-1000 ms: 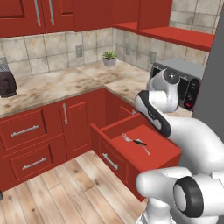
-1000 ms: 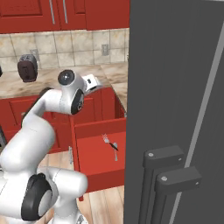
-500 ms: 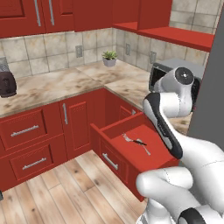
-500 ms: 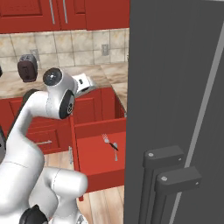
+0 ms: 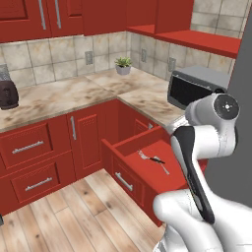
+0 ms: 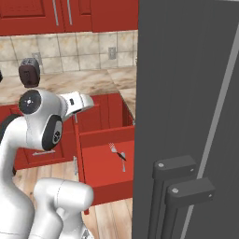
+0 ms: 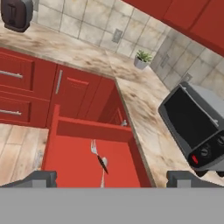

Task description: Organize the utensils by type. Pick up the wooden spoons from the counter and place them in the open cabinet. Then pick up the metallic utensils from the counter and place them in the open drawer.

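In the open drawer (image 7: 74,153), fork (image 7: 98,156), silver spoon (image 7: 103,169)

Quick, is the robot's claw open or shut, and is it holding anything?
Gripper: open and holding nothing, above the open red drawer with the silver fork inside.

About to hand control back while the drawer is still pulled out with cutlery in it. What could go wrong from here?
1. The open drawer juts into the floor space right beside the robot's base, so driving or swinging the arm could clip its front.
2. The fork and the silver spoon lie crossed and loose on the drawer floor; a hard push shut might slide them.
3. The gripper hangs open above the drawer near the toaster oven, so a wide swing could brush it.
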Available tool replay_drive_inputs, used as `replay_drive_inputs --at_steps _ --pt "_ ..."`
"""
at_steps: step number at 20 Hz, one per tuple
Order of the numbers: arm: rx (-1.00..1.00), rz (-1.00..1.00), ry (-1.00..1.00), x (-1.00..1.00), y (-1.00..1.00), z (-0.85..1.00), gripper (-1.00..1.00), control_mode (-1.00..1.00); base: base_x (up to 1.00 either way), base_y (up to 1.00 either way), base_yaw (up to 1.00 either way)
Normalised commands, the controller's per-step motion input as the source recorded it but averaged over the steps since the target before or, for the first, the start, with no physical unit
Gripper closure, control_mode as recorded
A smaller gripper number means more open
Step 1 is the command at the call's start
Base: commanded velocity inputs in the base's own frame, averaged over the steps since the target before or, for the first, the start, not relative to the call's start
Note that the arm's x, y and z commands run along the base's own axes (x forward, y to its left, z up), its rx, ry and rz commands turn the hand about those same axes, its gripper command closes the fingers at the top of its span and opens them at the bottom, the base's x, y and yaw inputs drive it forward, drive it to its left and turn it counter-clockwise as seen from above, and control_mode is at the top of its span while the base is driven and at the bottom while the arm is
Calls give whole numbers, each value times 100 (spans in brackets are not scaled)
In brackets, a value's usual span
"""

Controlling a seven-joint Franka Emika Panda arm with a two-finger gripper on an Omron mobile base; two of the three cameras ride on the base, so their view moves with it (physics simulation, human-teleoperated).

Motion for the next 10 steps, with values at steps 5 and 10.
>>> replay_drive_inputs --at_steps 5,10 --pt "2 -4 -8 -50 0 17 -100 -100 0 0 0" --pt "7 0 -4 -7 0 3 -100 -100 0 0 0"
